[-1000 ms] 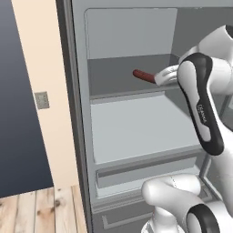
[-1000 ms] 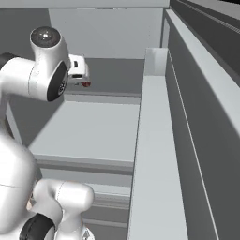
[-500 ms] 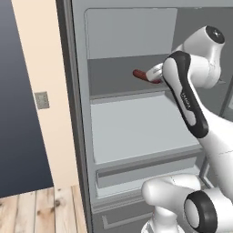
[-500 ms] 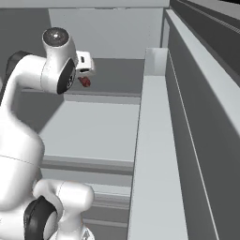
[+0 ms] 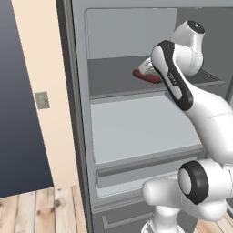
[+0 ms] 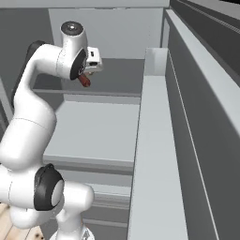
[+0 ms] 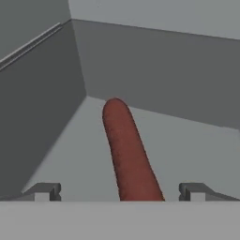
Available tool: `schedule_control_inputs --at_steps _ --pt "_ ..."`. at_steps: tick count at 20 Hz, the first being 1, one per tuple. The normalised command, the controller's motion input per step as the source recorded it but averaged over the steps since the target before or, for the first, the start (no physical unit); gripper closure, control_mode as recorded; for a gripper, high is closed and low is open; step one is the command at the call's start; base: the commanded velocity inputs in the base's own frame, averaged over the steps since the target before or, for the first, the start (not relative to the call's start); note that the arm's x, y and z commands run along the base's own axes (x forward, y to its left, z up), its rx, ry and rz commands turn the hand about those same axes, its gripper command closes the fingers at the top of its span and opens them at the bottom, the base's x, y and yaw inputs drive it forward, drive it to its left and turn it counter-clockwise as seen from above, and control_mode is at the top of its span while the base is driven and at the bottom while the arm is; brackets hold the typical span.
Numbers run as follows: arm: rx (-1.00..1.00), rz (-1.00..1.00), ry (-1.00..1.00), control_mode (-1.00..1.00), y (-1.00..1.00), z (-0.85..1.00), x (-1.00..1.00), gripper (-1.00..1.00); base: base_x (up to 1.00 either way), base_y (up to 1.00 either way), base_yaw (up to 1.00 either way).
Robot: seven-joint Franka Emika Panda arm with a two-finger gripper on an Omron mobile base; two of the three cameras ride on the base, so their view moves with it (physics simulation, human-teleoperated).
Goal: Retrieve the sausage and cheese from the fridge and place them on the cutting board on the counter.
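We had pushed our tool (image 7: 119, 192), spread wide, deeper into the fridge (image 5: 132, 132); the sausage (image 7: 129, 152) lay below its tips, which still had to come down around it.

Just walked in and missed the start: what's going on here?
The robot arm is reaching into the open fridge for the sausage, which lies on an upper shelf. The gripper is open, with its fingertips still above the sausage, and has not closed on it. Nothing has been lifted yet.
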Motion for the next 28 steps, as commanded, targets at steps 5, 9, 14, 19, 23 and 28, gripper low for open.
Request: schedule_control_inputs --at_steps 5,9,14,19,23,28 --pt "0.00 0.00 0.01 -1.00 -0.01 -0.34 0.48 -1.00 0.00 0.00 0.00" --pt "-0.01 0.00 0.00 -1.00 0.00 -0.26 0.03 -1.00 0.00 0.00 0.00" --pt "-0.04 0.00 0.00 -1.00 0.03 -0.33 -0.01 -1.00 0.00 0.00 0.00" --pt "-0.03 0.00 0.00 -1.00 0.06 -0.31 0.00 -1.00 0.00 0.00 0.00" --pt "0.00 0.00 0.01 -1.00 0.00 -0.03 0.00 1.00 0.00 0.00 0.00" --pt "-0.01 0.00 0.00 -1.00 0.00 -0.01 0.00 1.00 0.00 0.00 0.00"
